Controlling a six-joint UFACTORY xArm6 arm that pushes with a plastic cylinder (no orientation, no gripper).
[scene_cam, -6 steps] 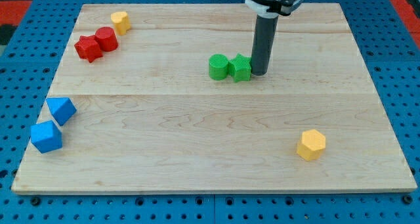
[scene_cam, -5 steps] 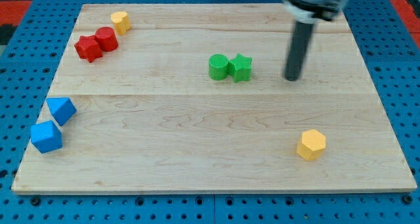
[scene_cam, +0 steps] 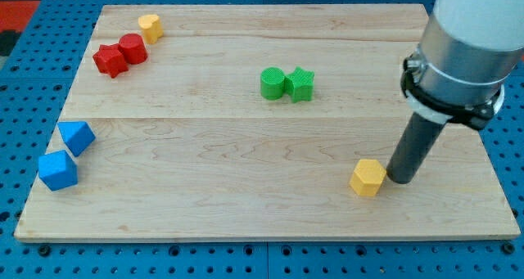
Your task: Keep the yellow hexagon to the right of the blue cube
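The yellow hexagon [scene_cam: 368, 177] lies near the board's bottom right. My tip [scene_cam: 400, 179] stands right against its right side, touching or nearly so. The blue cube [scene_cam: 57, 170] sits at the far bottom left, with a second blue block [scene_cam: 76, 137], shaped like a wedge, just above it. The yellow hexagon is far to the right of the blue cube.
A green cylinder [scene_cam: 273, 83] and a green star [scene_cam: 300, 84] sit side by side near the board's middle top. A red star [scene_cam: 109, 60] and a red cylinder [scene_cam: 132, 48] lie at the top left, with a small yellow block [scene_cam: 149, 25] above them. The wooden board [scene_cam: 246, 205] rests on a blue pegboard.
My tip left the green star's right side and swept down and right to the yellow hexagon. The hexagon has slid a little to the left.
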